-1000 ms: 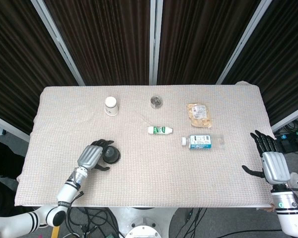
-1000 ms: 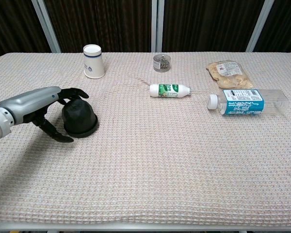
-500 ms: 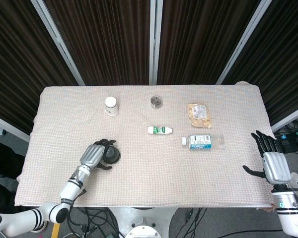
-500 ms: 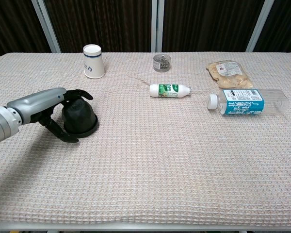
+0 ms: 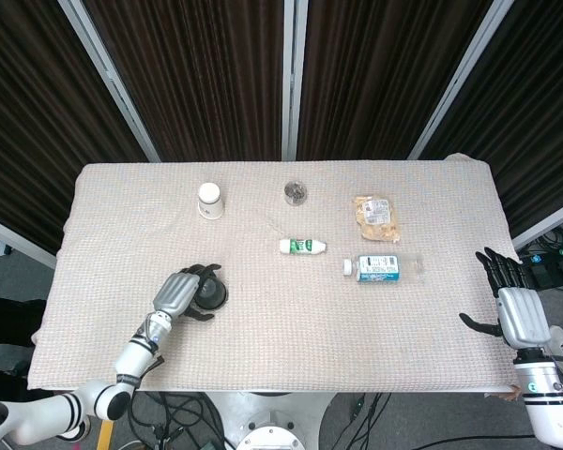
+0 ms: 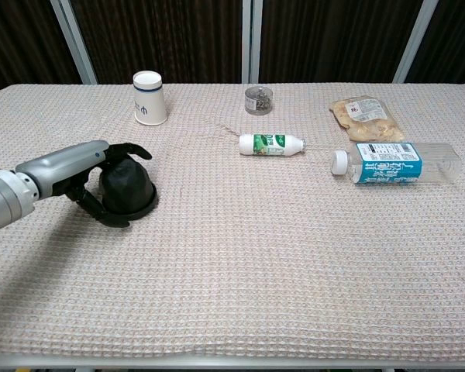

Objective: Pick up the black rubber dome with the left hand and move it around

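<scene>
One dome point(image 6: 126, 186), likely soft, grippy, light; left hand point(image 6: 85, 174) cups it, fingers point(image 6: 128, 150) over top, thumb low near flared base; firm grasp unclear.

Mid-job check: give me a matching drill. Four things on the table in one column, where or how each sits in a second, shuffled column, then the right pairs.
Things
1. black rubber dome
2. paper cup
3. large water bottle
4. snack bag

Places or states
A. upside down, far left part of the table
B. lying on its side, cap to the left
C. flat, just beyond the large bottle
D. on the cloth, left hand curled around it

Pairs: 1-D, 2-A, 3-B, 4-C
</scene>
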Action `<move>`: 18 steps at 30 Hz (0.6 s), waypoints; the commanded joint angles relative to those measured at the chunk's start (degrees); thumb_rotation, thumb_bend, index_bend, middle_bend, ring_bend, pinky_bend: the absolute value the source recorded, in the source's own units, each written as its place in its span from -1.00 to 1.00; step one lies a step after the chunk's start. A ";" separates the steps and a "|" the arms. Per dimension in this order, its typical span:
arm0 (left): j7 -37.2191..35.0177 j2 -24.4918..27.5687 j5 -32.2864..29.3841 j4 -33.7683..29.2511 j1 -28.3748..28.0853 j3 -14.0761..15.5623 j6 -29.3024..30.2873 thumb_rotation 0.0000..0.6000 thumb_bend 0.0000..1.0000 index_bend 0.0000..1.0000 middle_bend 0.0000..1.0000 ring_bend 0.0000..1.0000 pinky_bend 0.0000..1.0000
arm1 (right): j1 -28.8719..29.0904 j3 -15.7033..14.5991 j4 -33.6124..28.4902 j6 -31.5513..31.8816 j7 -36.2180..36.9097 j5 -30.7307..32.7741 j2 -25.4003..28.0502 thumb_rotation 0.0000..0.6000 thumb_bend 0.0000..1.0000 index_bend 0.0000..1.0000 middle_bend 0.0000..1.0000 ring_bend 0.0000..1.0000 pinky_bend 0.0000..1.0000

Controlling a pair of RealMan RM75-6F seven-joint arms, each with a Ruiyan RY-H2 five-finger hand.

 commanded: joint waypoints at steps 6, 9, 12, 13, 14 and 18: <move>-0.78 -0.97 -0.64 0.81 -0.53 -0.52 -0.20 1.00 -0.92 -0.72 -0.43 -0.61 -0.47 | -0.12 0.04 0.30 -0.12 0.03 0.37 -0.05 1.00 -0.93 -1.00 -1.00 -1.00 -1.00; -0.92 -1.42 -0.98 1.33 -0.67 -0.75 -0.14 1.00 -0.88 -0.68 -0.39 -0.57 -0.44 | -0.18 0.06 0.37 -0.11 0.06 0.45 -0.04 1.00 -0.94 -1.00 -1.00 -1.00 -1.00; -0.69 -1.70 -1.31 1.75 -0.73 -0.78 -0.11 1.00 -0.84 -0.66 -0.35 -0.54 -0.41 | -0.22 0.07 0.43 -0.09 0.08 0.49 0.00 1.00 -0.93 -1.00 -1.00 -1.00 -1.00; -0.63 -1.71 -1.39 1.78 -0.75 -0.75 -0.13 1.00 -0.83 -0.65 -0.34 -0.53 -0.40 | -0.24 0.08 0.44 -0.07 0.10 0.48 0.01 1.00 -0.93 -1.00 -1.00 -1.00 -1.00; -0.58 -1.73 -1.45 1.79 -0.73 -0.75 -0.07 1.00 -0.82 -0.64 -0.33 -0.52 -0.39 | -0.25 0.09 0.45 -0.07 0.12 0.50 0.02 1.00 -0.93 -1.00 -1.00 -1.00 -1.00; -0.42 -1.63 -1.48 1.54 -0.63 -0.70 0.36 1.00 -0.79 -0.58 -0.31 -0.49 -0.35 | -0.26 0.10 0.51 -0.11 0.17 0.52 0.00 1.00 -0.93 -1.00 -1.00 -1.00 -1.00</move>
